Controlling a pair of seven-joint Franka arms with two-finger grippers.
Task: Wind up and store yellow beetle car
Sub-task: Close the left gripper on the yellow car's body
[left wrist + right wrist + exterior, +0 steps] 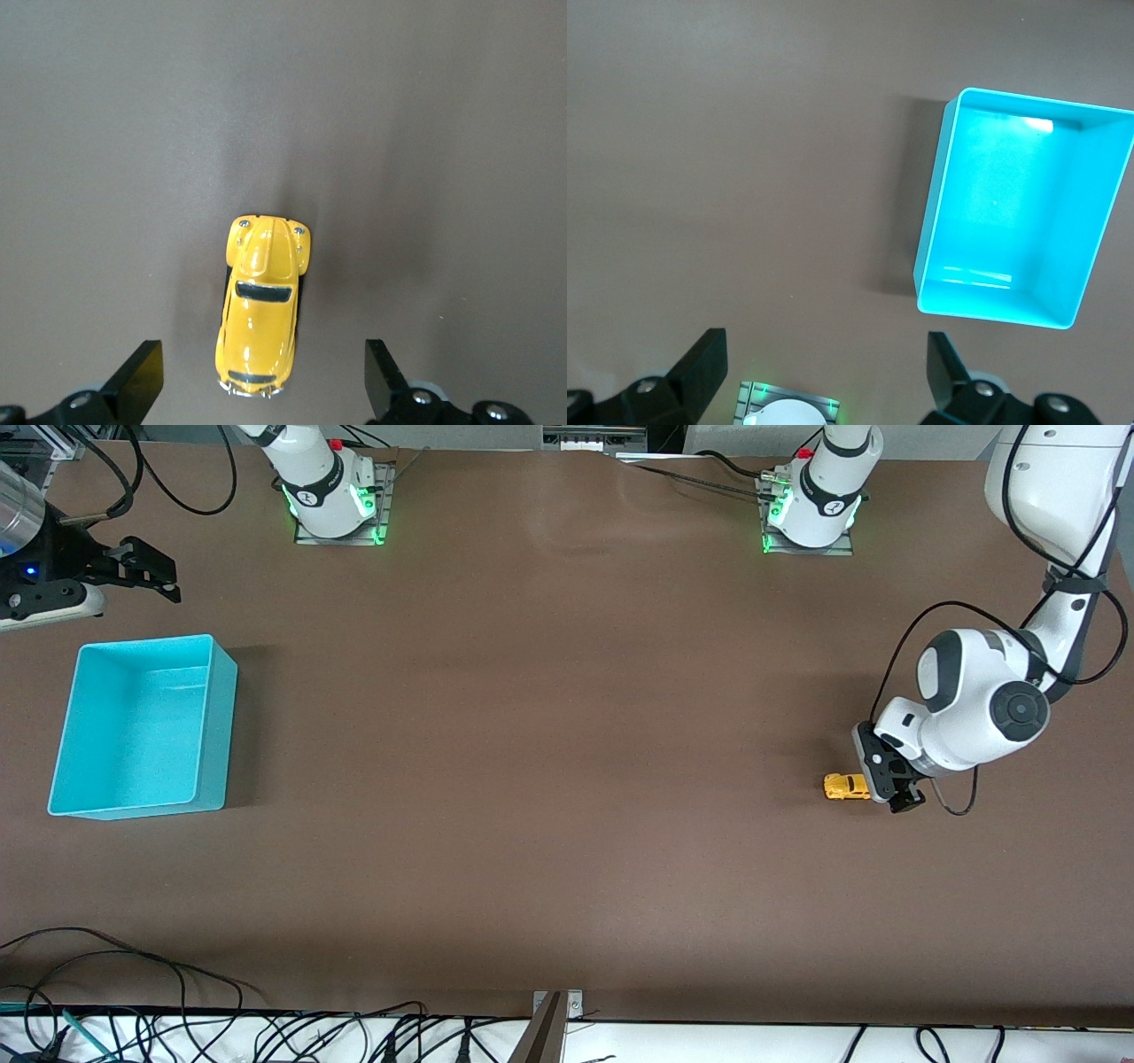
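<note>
The yellow beetle car (846, 786) stands on the brown table toward the left arm's end. My left gripper (886, 779) is open and low over the table right beside it. In the left wrist view the car (260, 305) has its rear end between my open left gripper (261, 381) fingers, which do not touch it. The turquoise bin (213, 735) stands empty toward the right arm's end. My right gripper (164, 574) is open and empty, waiting in the air near the bin. The right wrist view shows the bin (935, 221) past my right gripper (824, 372).
The two arm bases (332, 500) (811, 509) stand at the table edge farthest from the front camera. Cables (133, 974) and a metal bracket (554, 1027) lie along the nearest edge. The right arm's base (788, 414) shows in the right wrist view.
</note>
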